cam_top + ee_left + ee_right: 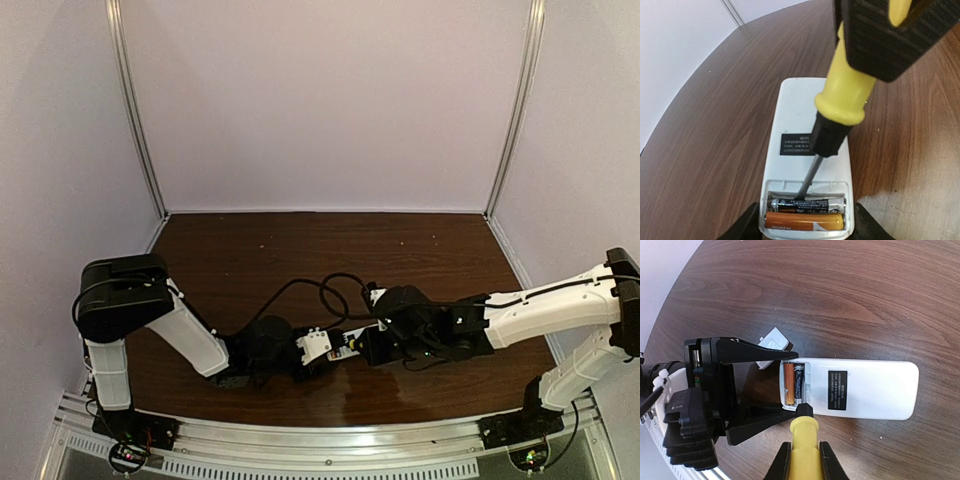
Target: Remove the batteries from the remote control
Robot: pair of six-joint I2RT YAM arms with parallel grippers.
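The remote control (801,116) lies back-up on the table, its battery bay open at the end nearest the left wrist camera. Both batteries sit inside it, the dark one (807,204) beside the orange one (805,220). My left gripper (807,225) is shut on the remote's bay end, one black finger (755,352) on each long side. My right gripper (804,447) is shut on the yellow-handled screwdriver (804,432). Its metal shaft (809,177) slants down into the bay, and the tip touches the dark battery near its middle.
A small white cover piece (774,341) lies on the wood just behind the left gripper's finger. A black cable (320,290) loops over the table behind both wrists. White walls with metal corner posts close in the brown tabletop (300,250).
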